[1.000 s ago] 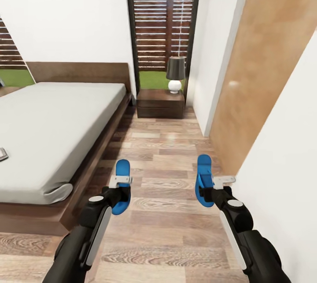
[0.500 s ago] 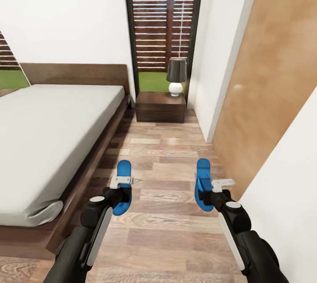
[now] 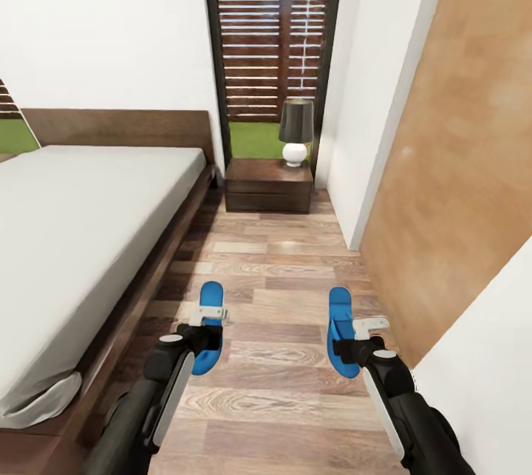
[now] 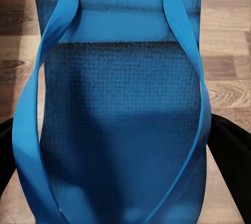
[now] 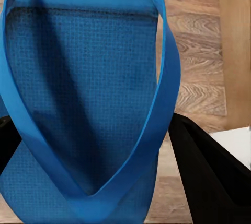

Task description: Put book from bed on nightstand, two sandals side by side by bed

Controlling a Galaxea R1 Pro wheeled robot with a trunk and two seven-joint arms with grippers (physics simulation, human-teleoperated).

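Head view, sandals: two bright blue flip-flops are showing, one per gripper, both hanging over the wood-plank floor [image 3: 281, 401] beside the bed [image 3: 81, 238].
Head view, left gripper [image 3: 207, 331]: it is clamping the left sandal [image 3: 207, 335] nearest the bed frame, jaws closed on it.
Head view, right gripper [image 3: 355, 342]: it is pinching the right sandal [image 3: 340, 331], well apart from the bed, near the tan wooden panel [image 3: 458, 165].
Head view, nightstand [image 3: 268, 185]: one is standing past the bed's head end, carrying one lamp [image 3: 295, 129].
Left wrist view: one sandal [image 4: 120, 104] is sitting between two dark fingers [image 4: 230, 161], straps toward the camera.
Right wrist view: one sandal [image 5: 78, 88] is being gripped, a dark finger [image 5: 209, 182] flanking it.
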